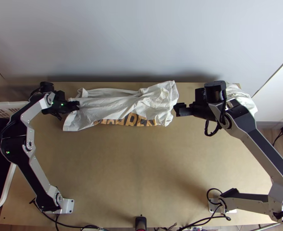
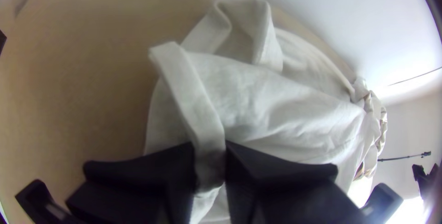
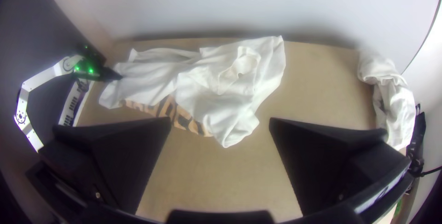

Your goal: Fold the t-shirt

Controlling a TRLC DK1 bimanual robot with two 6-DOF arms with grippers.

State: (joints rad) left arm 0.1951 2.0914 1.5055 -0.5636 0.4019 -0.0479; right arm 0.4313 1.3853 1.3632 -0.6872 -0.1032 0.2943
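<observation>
The white t-shirt [image 1: 118, 102] lies bunched lengthwise along the table's far side, part of its orange-and-black print showing at the near edge and its collar toward the right end. At its left end is my left gripper [image 1: 76, 105]. In the left wrist view that gripper [image 2: 210, 169] is shut on a hemmed edge of the shirt [image 2: 276, 100]. To the right of the shirt stands my right gripper [image 1: 177, 109], apart from the cloth. In the right wrist view the right gripper [image 3: 220, 129] is open with its fingers wide apart, the shirt [image 3: 193, 79] lying beyond them.
Another white cloth [image 1: 240, 94] lies bunched at the table's far right corner, partly behind the right arm. A white basket [image 1: 10, 184] with dark clothes stands at the left edge. Behind the table [image 1: 141, 165] rises a pale wall. Cables run along the near edge.
</observation>
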